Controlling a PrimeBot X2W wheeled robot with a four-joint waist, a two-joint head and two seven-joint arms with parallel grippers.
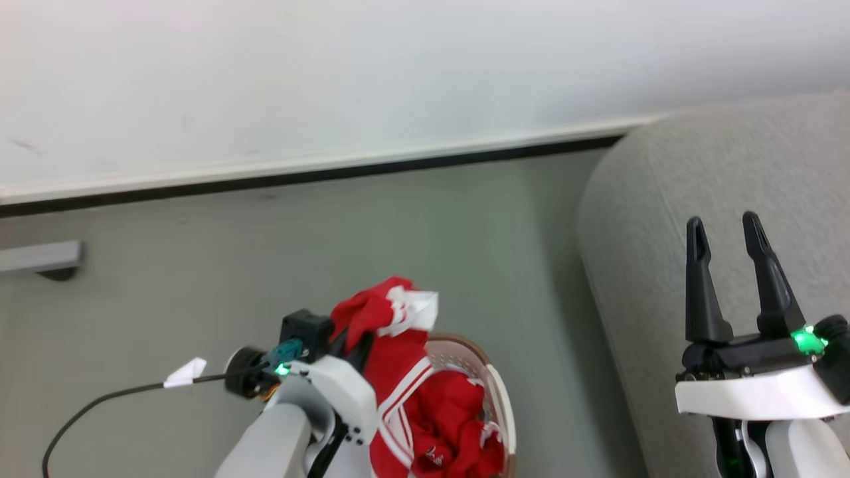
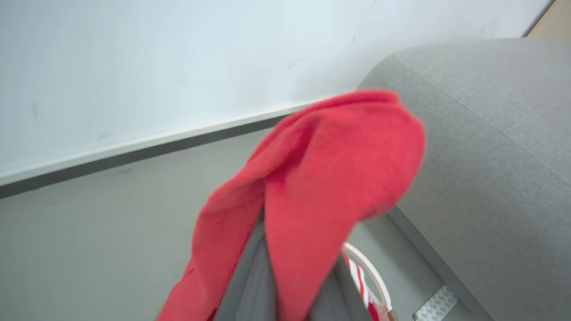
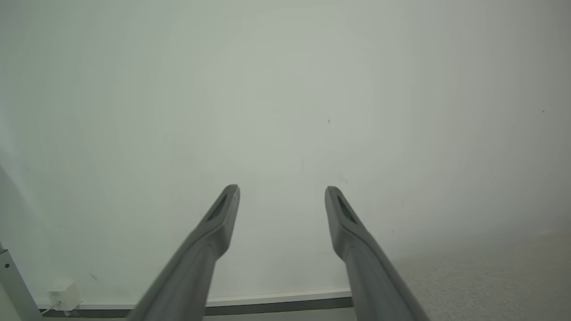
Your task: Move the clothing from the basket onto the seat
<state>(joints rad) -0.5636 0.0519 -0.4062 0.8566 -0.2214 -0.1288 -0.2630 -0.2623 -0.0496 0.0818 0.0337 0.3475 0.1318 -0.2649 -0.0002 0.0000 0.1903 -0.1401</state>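
Note:
My left gripper (image 1: 362, 332) is shut on red clothing (image 1: 392, 318) with white stripes, lifted above the basket (image 1: 499, 392). The cloth drapes over the fingers and hangs down into the basket, where more red clothing (image 1: 451, 418) lies. In the left wrist view the red clothing (image 2: 321, 178) covers my fingertips. The grey seat (image 1: 730, 199) rises at the right; my right gripper (image 1: 725, 229) hovers over it, open and empty, its two fingers (image 3: 218, 223) spread before the wall.
The cream basket stands on the grey floor (image 1: 265, 265) close to the seat's left edge. A white wall with a dark skirting line (image 1: 332, 172) runs behind. A grey bar (image 1: 40, 255) sticks in at the far left. A black cable (image 1: 99, 401) trails from my left wrist.

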